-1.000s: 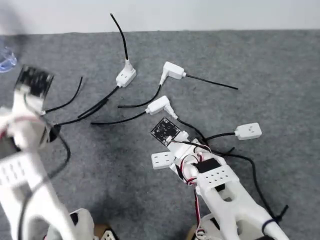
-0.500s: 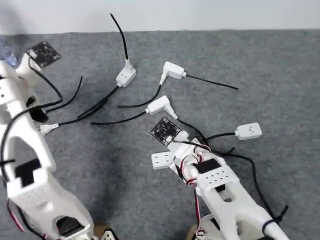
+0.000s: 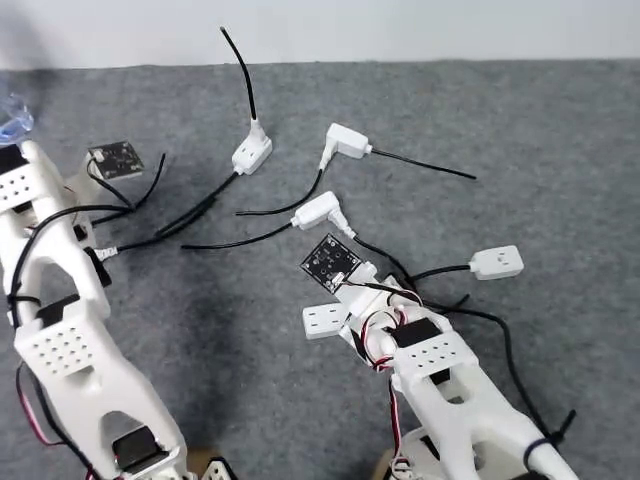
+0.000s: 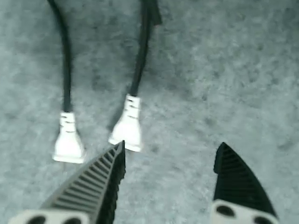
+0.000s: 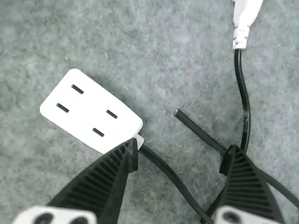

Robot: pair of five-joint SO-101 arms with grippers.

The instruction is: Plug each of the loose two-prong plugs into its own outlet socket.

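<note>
left claw (image 4: 171, 149) swung down, now over two plugs (image 4: 127, 133)

The high camera looks down over the grey carpeted counter (image 3: 520, 110); both wrist cameras face it close, the right one sharing the white flat socket block (image 5: 88, 112).

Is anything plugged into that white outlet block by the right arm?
Empty: the white outlet block lies face up on the grey felt, all four slots bare, no plug in it.

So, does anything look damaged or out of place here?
Yes: the black cord beside the outlet socket ends in a bare cut tip, joined to nothing. In the high view, other cords also stop short as loose stubs on the carpet.
</note>
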